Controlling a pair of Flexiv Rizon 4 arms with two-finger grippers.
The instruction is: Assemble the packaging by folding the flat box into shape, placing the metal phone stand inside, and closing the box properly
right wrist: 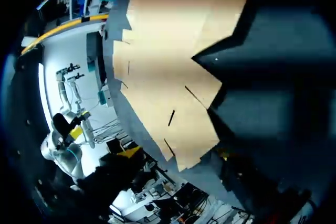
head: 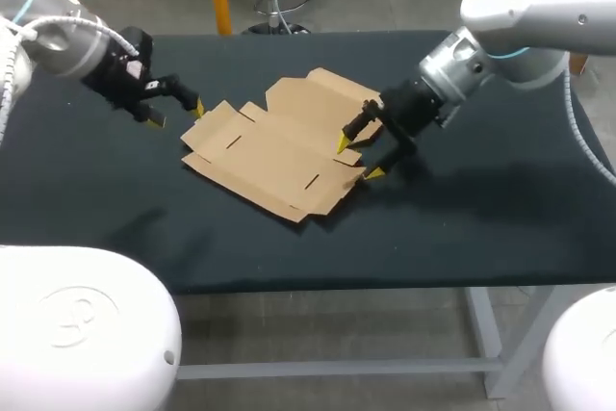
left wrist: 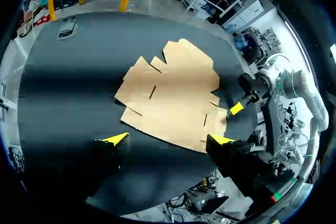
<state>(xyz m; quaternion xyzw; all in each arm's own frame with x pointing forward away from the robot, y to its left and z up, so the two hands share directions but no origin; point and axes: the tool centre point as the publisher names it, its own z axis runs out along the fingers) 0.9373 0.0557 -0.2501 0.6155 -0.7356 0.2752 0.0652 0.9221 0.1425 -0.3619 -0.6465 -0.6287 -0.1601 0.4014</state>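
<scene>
Unfolded brown cardboard box blank [head: 279, 154], flat on the black table [head: 481, 218].

My left gripper [left wrist: 168, 140] beside the flat box [left wrist: 170, 95]

My two yellow-tipped fingers [left wrist: 115, 139] stand wide apart, gripping nothing. The cardboard lies unfolded on the black table [left wrist: 68, 93] just ahead of them. My right gripper [left wrist: 240, 104] is at the right edge of the box.

The flat box [head: 284, 156] lies unfolded on the table [head: 481, 228], near its middle. The left gripper [head: 176, 115] stands apart from the box, off its left edge, with the box ahead of its spread fingers [left wrist: 116, 139]. The right gripper [head: 358, 157] stands at the opposite edge, one finger above the cardboard and the other just beside it, over the table.
</scene>
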